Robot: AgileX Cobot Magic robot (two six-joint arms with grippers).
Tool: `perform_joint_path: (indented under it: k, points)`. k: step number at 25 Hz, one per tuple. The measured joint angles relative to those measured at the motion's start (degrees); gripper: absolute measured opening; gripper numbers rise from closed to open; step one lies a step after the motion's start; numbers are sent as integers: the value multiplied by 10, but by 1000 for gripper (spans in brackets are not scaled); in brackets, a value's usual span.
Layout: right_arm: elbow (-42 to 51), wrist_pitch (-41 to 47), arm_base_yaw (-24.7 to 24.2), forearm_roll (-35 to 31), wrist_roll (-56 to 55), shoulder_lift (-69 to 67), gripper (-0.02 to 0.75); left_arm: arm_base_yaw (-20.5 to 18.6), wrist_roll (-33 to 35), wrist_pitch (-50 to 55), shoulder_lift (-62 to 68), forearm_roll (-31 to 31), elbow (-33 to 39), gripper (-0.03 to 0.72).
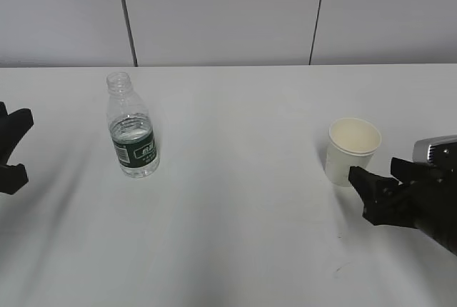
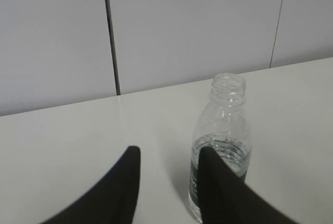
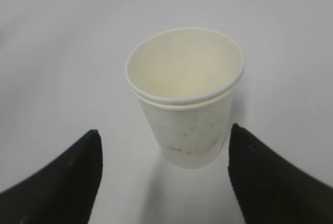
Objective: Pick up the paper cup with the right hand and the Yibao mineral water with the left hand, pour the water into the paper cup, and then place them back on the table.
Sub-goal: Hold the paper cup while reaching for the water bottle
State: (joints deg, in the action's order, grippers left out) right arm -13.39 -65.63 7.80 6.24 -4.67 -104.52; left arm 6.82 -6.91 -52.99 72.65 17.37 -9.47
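Note:
The Yibao mineral water (image 1: pixel 131 127) stands upright and uncapped on the white table (image 1: pixel 235 200), left of centre, with water (image 1: pixel 132 134) in its lower part. My left gripper (image 1: pixel 13 150) is partly open at the left edge, well apart from it. In the left wrist view the bottle (image 2: pixel 221 130) stands ahead, partly behind the right finger of the left gripper (image 2: pixel 169 156). The off-white paper cup (image 1: pixel 351 150) stands upright at the right. My right gripper (image 1: pixel 378 175) is open just in front of it. In the right wrist view the cup (image 3: pixel 186 94) stands just beyond the open right gripper (image 3: pixel 164 143), empty inside.
A grey panelled wall (image 1: pixel 228 14) rises behind the table's far edge. A small dark scuff mark (image 1: pixel 339 270) lies on the table near the front right.

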Motion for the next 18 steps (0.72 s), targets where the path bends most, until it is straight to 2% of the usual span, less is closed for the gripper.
perform_joint_path:
  k: [18]
  points:
    - [-68,-1,0,-37,-1,-71,591,0,0,-19,15,0,0,241]
